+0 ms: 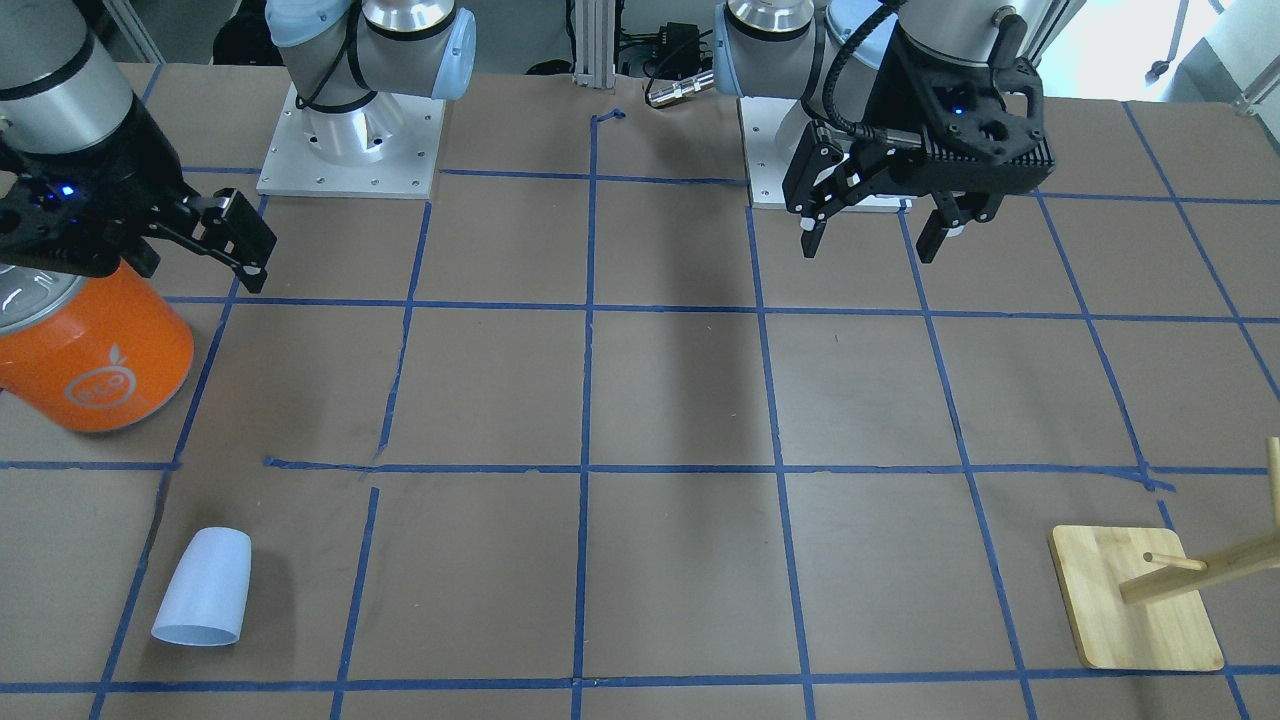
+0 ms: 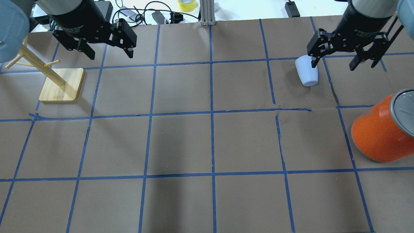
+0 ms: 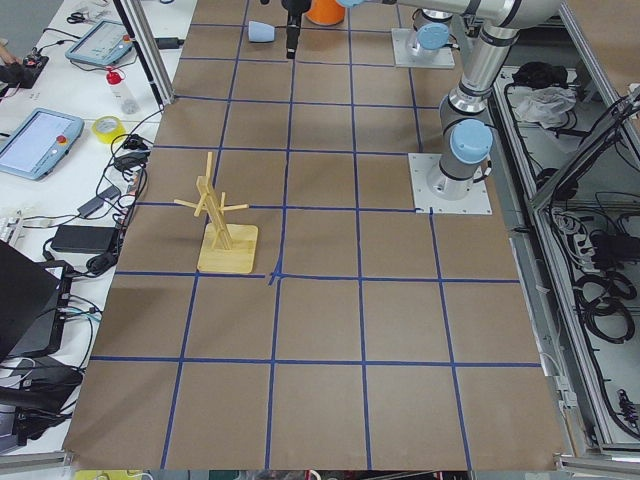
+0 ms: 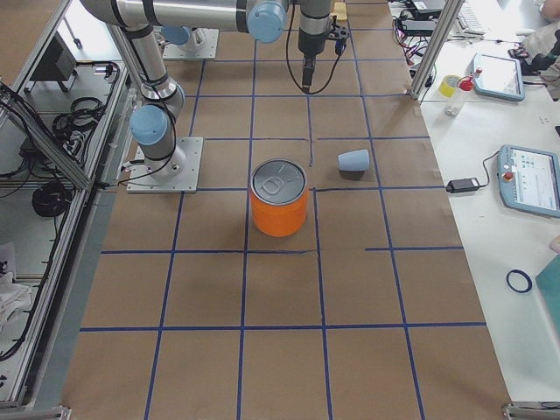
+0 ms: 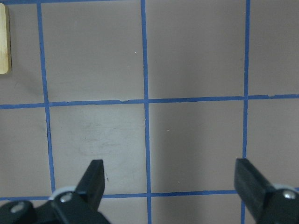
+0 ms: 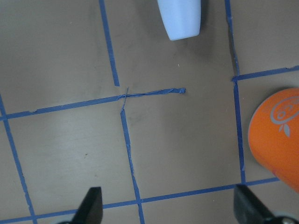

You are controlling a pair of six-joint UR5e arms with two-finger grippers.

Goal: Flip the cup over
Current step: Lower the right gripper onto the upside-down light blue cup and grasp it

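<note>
The pale blue-white cup (image 1: pixel 203 588) lies on its side on the brown table, in the square beyond the orange can; it also shows in the overhead view (image 2: pixel 307 72), the right wrist view (image 6: pixel 180 18) and the exterior right view (image 4: pixel 353 160). My right gripper (image 2: pixel 333 63) is open and empty, hanging above the table between the cup and the can, clear of both; it also shows in the front-facing view (image 1: pixel 195 255) and the right wrist view (image 6: pixel 170 205). My left gripper (image 2: pixel 110 53) is open and empty, far from the cup, seen also in the front-facing view (image 1: pixel 870 242) and the left wrist view (image 5: pixel 170 177).
A large orange can (image 1: pixel 95 350) with a silver lid stands near the right arm, also in the overhead view (image 2: pixel 381 132). A wooden mug tree on a square base (image 2: pixel 61 84) stands on the left arm's side. Blue tape lines grid the table.
</note>
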